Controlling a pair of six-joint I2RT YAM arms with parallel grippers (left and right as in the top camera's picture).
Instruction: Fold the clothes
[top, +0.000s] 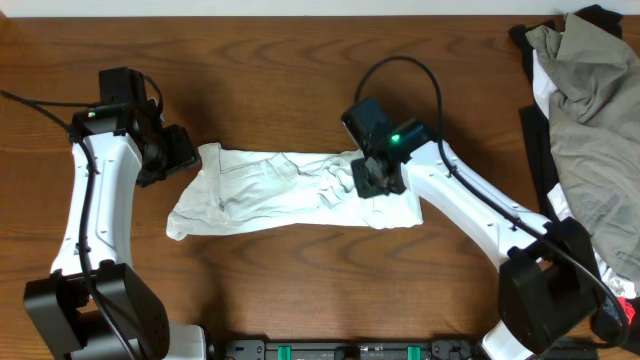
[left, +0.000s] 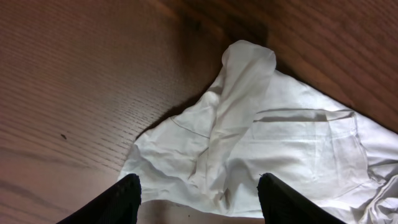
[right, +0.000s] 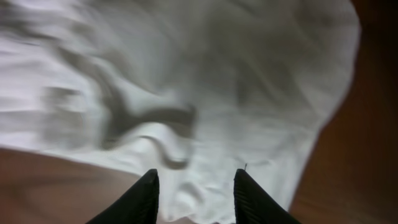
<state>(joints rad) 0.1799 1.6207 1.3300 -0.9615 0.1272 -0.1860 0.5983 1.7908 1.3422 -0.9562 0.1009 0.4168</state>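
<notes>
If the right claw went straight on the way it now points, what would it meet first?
The white T-shirt: the right claw points straight at its wrinkled cloth, nothing in between. Depth is unclear in the blur.

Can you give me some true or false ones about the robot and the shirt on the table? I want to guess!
1. The white T-shirt lies on the wooden table. True.
2. The T-shirt is folded into a neat square. False: it is a long, wrinkly, bunched-up strip.
3. The left claw is open, with nothing pinched in it. True.
4. The right claw is digging in the pile of clothes. False: the right claw is over the right part of the T-shirt, away from the pile.
5. An olive-grey garment lies at the right edge of the table. True.
</notes>
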